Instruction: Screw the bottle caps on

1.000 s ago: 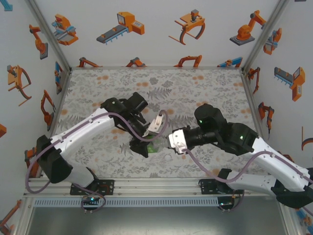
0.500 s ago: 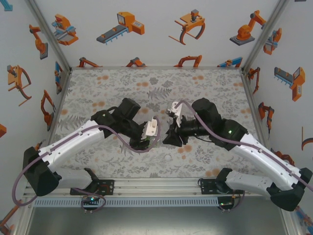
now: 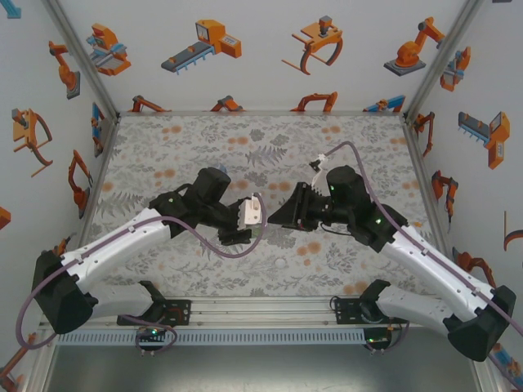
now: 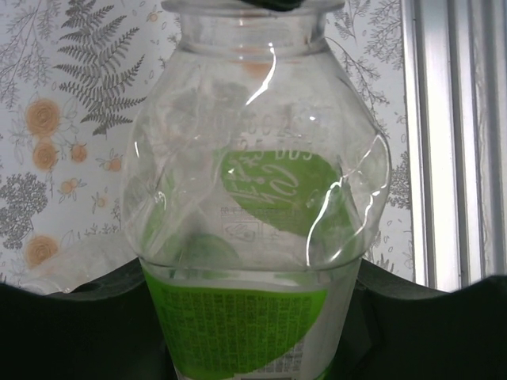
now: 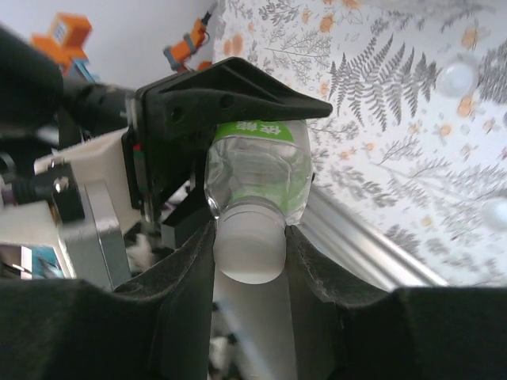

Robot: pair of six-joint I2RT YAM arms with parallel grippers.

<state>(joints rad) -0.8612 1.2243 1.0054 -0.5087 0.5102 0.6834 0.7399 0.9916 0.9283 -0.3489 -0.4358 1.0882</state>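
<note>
Right gripper [image 3: 273,219] is clamped on the whitish cap [image 5: 248,249], one finger on each side of it. The cap sits over the neck of the clear, green-labelled bottle [image 4: 253,206]; can't tell how far the threads have caught. The bottle lies roughly on its side, lifted off the table [image 3: 163,139], over the middle and a bit toward the near edge. Its long axis runs left-right, about parallel to that edge, mouth facing the right arm. Left gripper [image 3: 241,233] is closed on the bottle's lower body at the label and holds it from the left. The two grippers face each other nose to nose, with cap and neck in line with the right wrist. Judgement: the next twist depends on that line staying straight, since a tilt risks cross-threading. The right arm is the one on the cap, so the turning should fall to it.
</note>
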